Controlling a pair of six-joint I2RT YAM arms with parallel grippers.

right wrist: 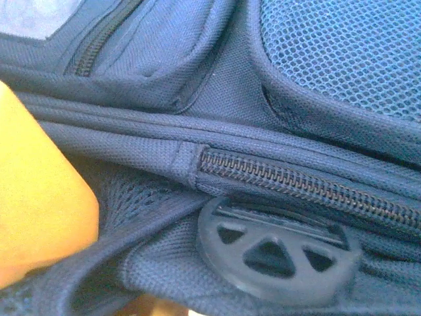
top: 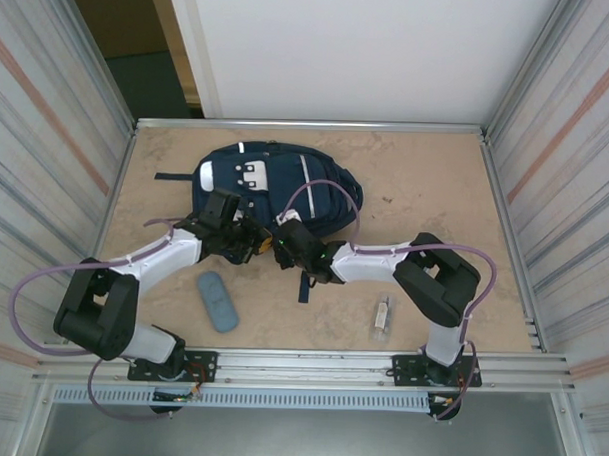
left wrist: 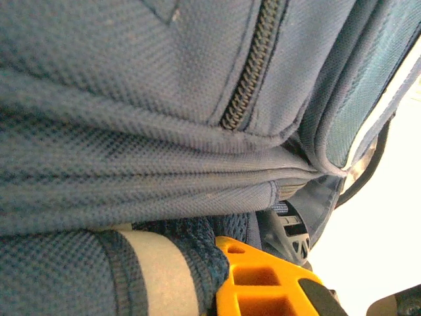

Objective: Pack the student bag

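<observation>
The student bag [top: 276, 185] is a navy backpack lying at the back middle of the table. Both grippers are pressed against its near edge. My left gripper [top: 246, 242] is at the bag's lower left. In the left wrist view one orange finger [left wrist: 263, 280] is squeezed against a padded mesh strap with a white stripe [left wrist: 158, 276], and the other finger is hidden by fabric. My right gripper [top: 289, 243] is at the lower middle. In the right wrist view an orange finger [right wrist: 39, 204] stands left of a shut zipper [right wrist: 302, 184] and a round black buckle [right wrist: 276, 250].
A blue-grey oblong case [top: 217, 301] lies on the table in front of the left arm. A small pale object [top: 381, 316] lies near the right arm's base. A dark strap [top: 304, 286] trails from the bag toward the front. Metal walls ring the table.
</observation>
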